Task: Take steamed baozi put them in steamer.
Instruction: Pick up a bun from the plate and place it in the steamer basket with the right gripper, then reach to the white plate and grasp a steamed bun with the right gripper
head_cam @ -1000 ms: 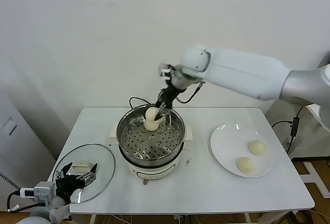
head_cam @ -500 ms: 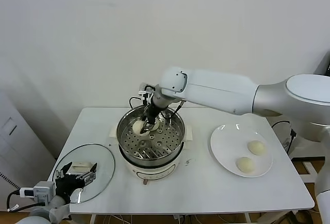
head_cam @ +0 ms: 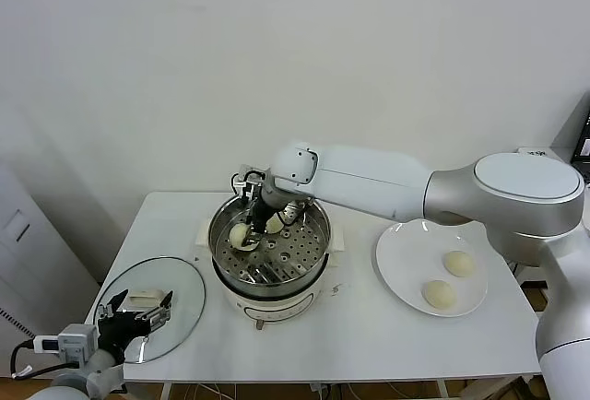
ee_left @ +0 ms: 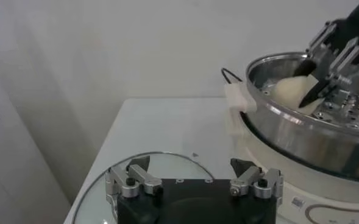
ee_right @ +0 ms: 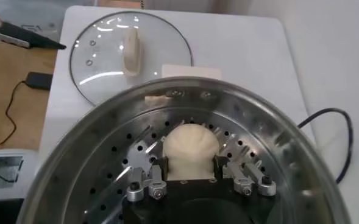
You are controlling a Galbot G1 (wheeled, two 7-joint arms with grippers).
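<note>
My right gripper (head_cam: 245,230) is shut on one cream-white baozi (head_cam: 239,235) and holds it low inside the steel steamer (head_cam: 267,288), at its left side. In the right wrist view the bun (ee_right: 191,146) sits between the fingers (ee_right: 164,165) over the perforated bottom (ee_right: 106,176). Whether it touches the bottom I cannot tell. A second cream bun (head_cam: 275,223) shows partly behind the gripper in the steamer. Two more baozi (head_cam: 458,263) (head_cam: 440,295) lie on the white plate (head_cam: 396,262). My left gripper (head_cam: 138,312) is open and empty, parked at the table's front left.
The round glass lid (head_cam: 180,285) with its white handle (head_cam: 147,296) lies flat on the table left of the steamer, under my left gripper (ee_left: 191,171). A black cord (head_cam: 241,179) runs behind the cooker. The plate sits to the right of the steamer.
My right gripper has carried the baozi from above the steamer's back rim leftward and down into the basket. The left arm has not moved.
</note>
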